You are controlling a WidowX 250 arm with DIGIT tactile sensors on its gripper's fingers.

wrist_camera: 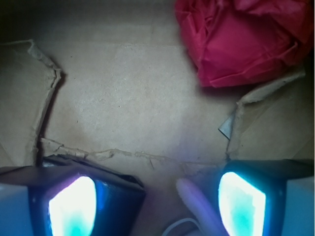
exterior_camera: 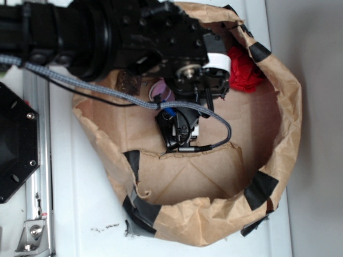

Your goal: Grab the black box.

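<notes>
The gripper (wrist_camera: 157,196) is hanging open over the cardboard floor (wrist_camera: 138,98), and the black box (wrist_camera: 123,189) is lying just behind its left finger (wrist_camera: 71,204), mostly hidden. A red crumpled cloth (wrist_camera: 241,39) is sitting beyond, cut off by the frame edge.

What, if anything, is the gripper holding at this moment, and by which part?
Nothing is held. In the wrist view the gripper is open with a pale pink object low between its fingers; the black box lies under the left finger, with no finger closed on it.
</notes>
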